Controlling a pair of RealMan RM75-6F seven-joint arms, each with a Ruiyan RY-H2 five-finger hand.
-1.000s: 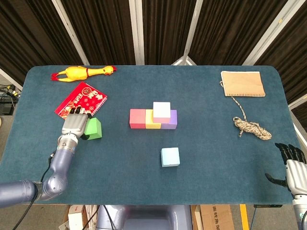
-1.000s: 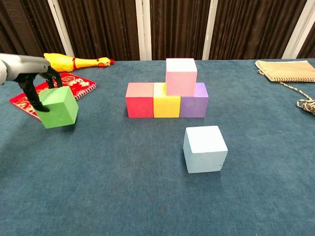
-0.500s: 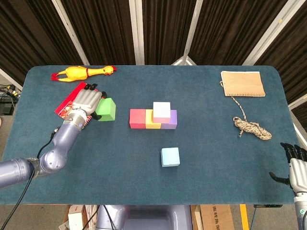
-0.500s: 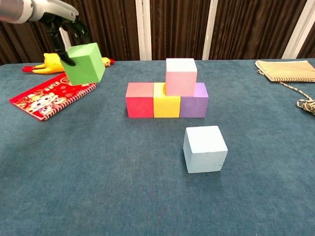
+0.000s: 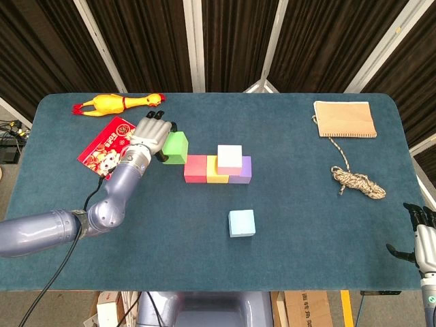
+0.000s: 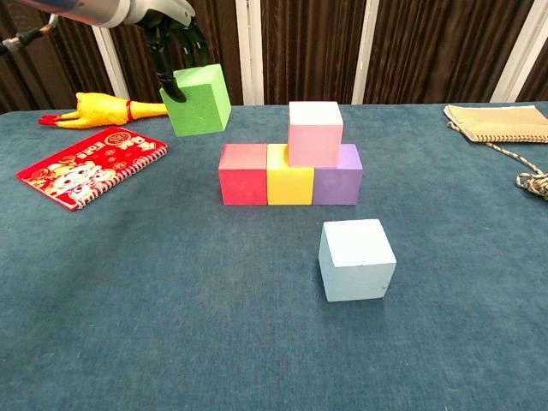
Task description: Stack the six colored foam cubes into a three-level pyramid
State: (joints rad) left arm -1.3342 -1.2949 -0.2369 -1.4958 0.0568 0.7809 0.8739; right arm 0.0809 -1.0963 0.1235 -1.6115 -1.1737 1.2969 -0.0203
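Observation:
A row of red (image 5: pixel 195 169), yellow (image 5: pixel 216 176) and purple (image 5: pixel 242 172) cubes sits mid-table, with a pink cube (image 5: pixel 229 157) on top over the yellow and purple ones. My left hand (image 5: pixel 151 135) holds the green cube (image 5: pixel 175 148) in the air, up and to the left of the red cube (image 6: pixel 242 174); in the chest view the green cube (image 6: pixel 199 100) hangs from the left hand (image 6: pixel 171 34). A light blue cube (image 5: pixel 242 223) lies alone in front of the row. My right hand (image 5: pixel 424 244) shows at the lower right edge, fingers apart and holding nothing.
A red spiral notebook (image 5: pixel 109 142) and a yellow rubber chicken (image 5: pixel 119 103) lie at the back left. A tan spiral notebook (image 5: pixel 345 119) and a coiled rope (image 5: pixel 357 180) are at the right.
The left hand has carried the green cube up from the table and rightward, from beside the notebook to just left of the block row. The right hand has slid slightly further out of frame.

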